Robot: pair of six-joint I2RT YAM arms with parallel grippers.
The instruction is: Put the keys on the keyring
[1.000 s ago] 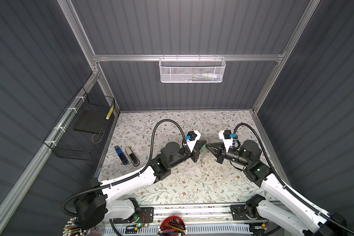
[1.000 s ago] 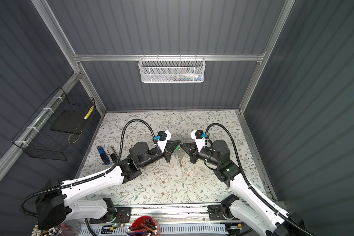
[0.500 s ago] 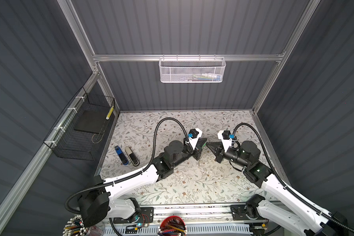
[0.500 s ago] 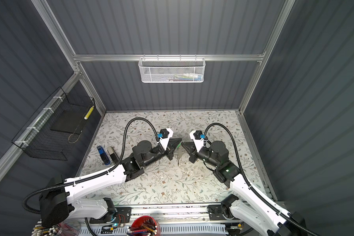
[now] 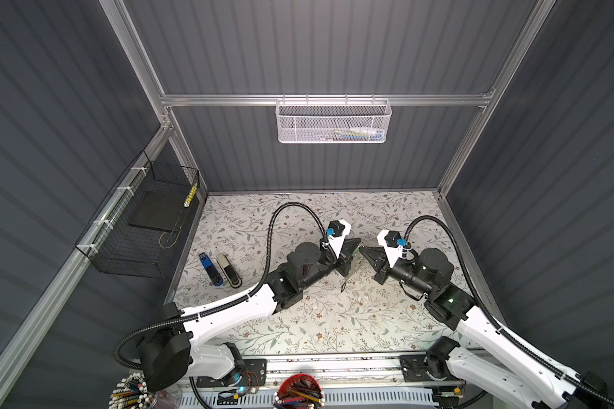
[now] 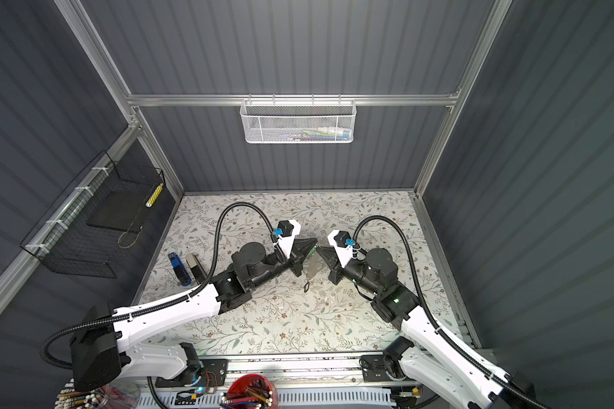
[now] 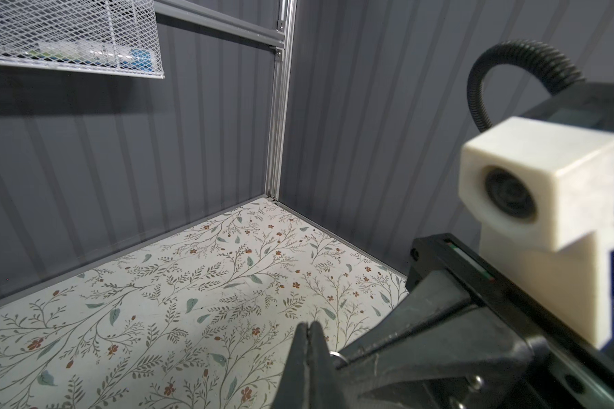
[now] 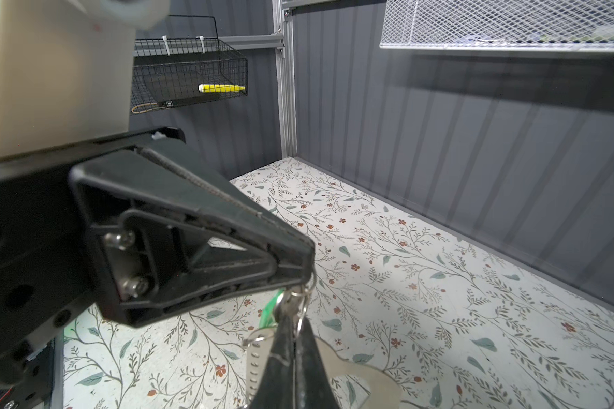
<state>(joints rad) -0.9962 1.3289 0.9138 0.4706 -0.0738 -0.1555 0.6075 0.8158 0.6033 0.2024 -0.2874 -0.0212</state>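
Note:
My two grippers meet tip to tip above the middle of the floral table [image 5: 334, 318]. The right gripper [image 8: 293, 320] is shut, and a flat grey piece with a cutout hangs below the left gripper. The left gripper [image 8: 308, 263] is shut on a small metal ring [image 7: 335, 354]. A silver key [image 8: 287, 305] with a green tag [image 8: 268, 313] hangs from that ring, right against the right gripper's tip. In the left wrist view the left gripper [image 7: 310, 327] shows its fingers pressed together. A small dark loop hangs below the grippers.
A blue stapler [image 5: 210, 271] and a grey stapler [image 5: 229, 271] lie at the table's left side. A white mesh basket [image 5: 334, 122] hangs on the back wall and a black wire basket [image 5: 146, 219] on the left wall. Pen cups [image 5: 300, 393] stand at the front edge.
The left arm has reached a little farther right and the right gripper has turned. The left tip has drifted slightly toward the back wall, both still shut and touching.

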